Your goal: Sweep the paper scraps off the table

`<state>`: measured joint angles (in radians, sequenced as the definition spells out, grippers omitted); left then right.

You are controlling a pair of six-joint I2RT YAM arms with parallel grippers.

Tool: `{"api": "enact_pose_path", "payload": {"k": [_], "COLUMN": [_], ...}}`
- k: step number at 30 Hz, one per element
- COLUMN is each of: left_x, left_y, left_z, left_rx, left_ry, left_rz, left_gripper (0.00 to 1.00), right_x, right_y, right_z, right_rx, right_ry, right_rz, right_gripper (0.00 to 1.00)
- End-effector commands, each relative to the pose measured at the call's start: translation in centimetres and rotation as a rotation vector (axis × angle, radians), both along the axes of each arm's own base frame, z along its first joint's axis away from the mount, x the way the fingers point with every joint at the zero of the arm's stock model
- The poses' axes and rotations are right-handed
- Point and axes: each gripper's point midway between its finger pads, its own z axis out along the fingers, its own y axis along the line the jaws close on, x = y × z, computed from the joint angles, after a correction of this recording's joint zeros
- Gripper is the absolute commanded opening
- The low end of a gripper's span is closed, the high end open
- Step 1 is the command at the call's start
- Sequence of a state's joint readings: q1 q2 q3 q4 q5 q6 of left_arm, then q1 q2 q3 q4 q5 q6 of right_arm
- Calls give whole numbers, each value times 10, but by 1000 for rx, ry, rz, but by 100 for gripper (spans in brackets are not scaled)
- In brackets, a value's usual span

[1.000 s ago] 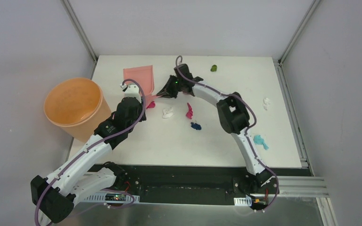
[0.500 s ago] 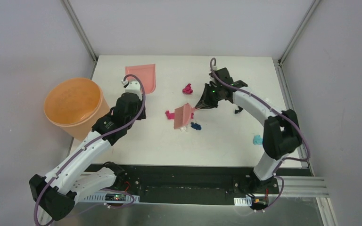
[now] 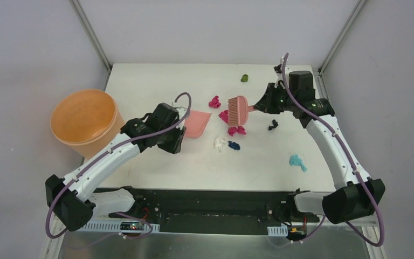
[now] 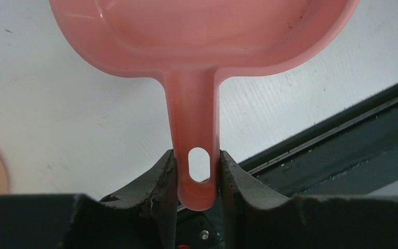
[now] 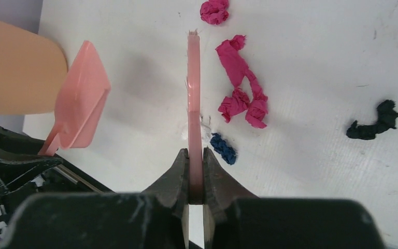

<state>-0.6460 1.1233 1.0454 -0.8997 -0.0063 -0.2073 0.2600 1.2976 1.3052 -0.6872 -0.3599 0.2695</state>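
My right hand (image 5: 196, 155) is clamped tight on the brush (image 3: 239, 110) handle. The brush's long axis runs out from me toward the left, head first. My left hand (image 4: 197, 171) is closed on the dustpan (image 3: 197, 123) handle, with the pan's mouth turned toward the brush.

The nearest paper scraps lie in the stretch of table (image 3: 194, 167) between the two tools. A magenta scrap (image 3: 236, 130) is just beside the bristles, and a white scrap (image 3: 219, 143) and a blue scrap (image 3: 234, 145) sit a little nearer the front edge. I judge the stroke should run leftward into the pan.

Black, teal and green bits lie well apart, on my right arm's side.

Half a second ago the dustpan was at the far left of the table and the brush sat lower, by the white and blue scraps. Now the pan is mid-table and the brush is farther back.
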Motion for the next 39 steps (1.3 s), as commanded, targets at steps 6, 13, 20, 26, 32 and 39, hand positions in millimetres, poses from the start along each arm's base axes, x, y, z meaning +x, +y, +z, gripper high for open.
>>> {"api": "enact_pose_path", "payload": {"k": [6,13,20,26,32,39], "left_x": [-44,-53,-63,-60,-50,-42], "left_y": [-20,-20,-20,-23,-36,-49], "left_z": [-17,-29,-41,-65,-76,-87], "left_rx": [221,380,476,551,567,569], "left_ry": [230,277,293,316,306,299], "left_rz": [-279,-365,-461,-487,-496,-539], "left_gripper": [0,0,0,0,0,0], "right_x": [24,50,57,57,44,-22], "right_y": [-47,-78,-63,-38,-13,49], "right_z": [12,-2,-20,-36,-59,-67], "right_rx": [-357,-595,-587,-610,-625,-330], "right_ry": [-197,-195,-119,-90,-25,166], "right_rz": [47,27,74,134,210,492], "right_gripper": [0,0,0,0,0,0]}}
